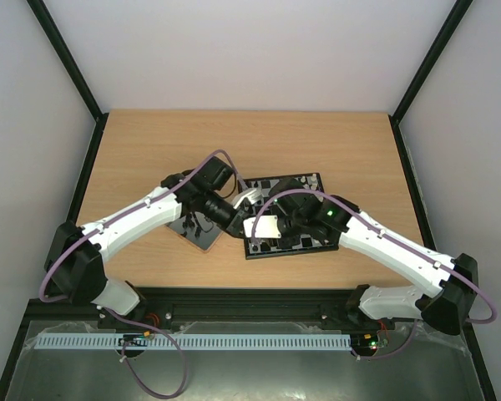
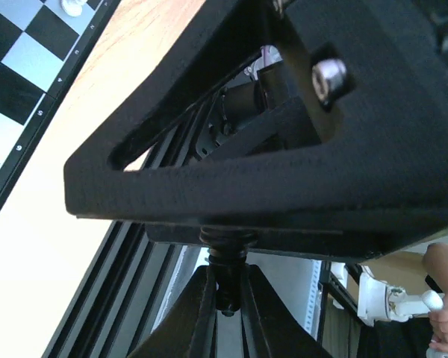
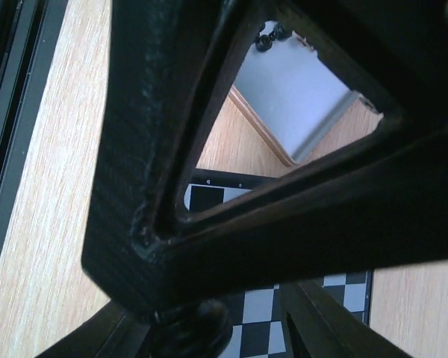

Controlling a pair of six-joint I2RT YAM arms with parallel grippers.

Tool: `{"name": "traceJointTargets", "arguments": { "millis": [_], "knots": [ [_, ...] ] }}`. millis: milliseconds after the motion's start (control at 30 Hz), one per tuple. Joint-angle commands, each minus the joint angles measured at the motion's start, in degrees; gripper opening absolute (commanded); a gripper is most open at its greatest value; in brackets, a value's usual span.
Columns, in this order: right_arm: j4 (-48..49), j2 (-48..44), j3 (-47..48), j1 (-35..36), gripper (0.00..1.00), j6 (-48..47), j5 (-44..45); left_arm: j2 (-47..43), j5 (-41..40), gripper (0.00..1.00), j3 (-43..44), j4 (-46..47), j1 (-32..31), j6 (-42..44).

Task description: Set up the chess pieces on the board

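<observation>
Flat black-and-pale-grey chequered board [image 1: 305, 241] lying askew at the middle of the pale wooden bench [image 1: 150, 150], nearer its near edge. Plain grey square tray [image 1: 192, 238] just beside the board's left side, probably kept close as a stock of loose pieces. Left tool [image 2: 224, 304] pinched shut on a small black ribbed chessman [image 2: 225, 257], seemingly offered across. Right tool [image 3: 209, 332] held close over the board with jaws apart and nothing gripped, apparently to receive.

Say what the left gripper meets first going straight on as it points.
Probably a black finger of the right gripper, lying across the left gripper just past the black chess piece it holds.
</observation>
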Motion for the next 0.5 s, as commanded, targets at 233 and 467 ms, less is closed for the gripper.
{"name": "traceJointTargets", "arguments": {
  "millis": [233,467],
  "knots": [
    [-1.96,-0.22,-0.71,2.01,0.24,0.17,1.17,0.92,1.63,0.03,2.04,1.04,-0.05,-0.59],
    [-0.56,-1.01,-3.12,2.07,0.11,3.89,2.12,0.51,0.74,0.17,1.75,2.10,2.85,-1.70]
  ]
}}
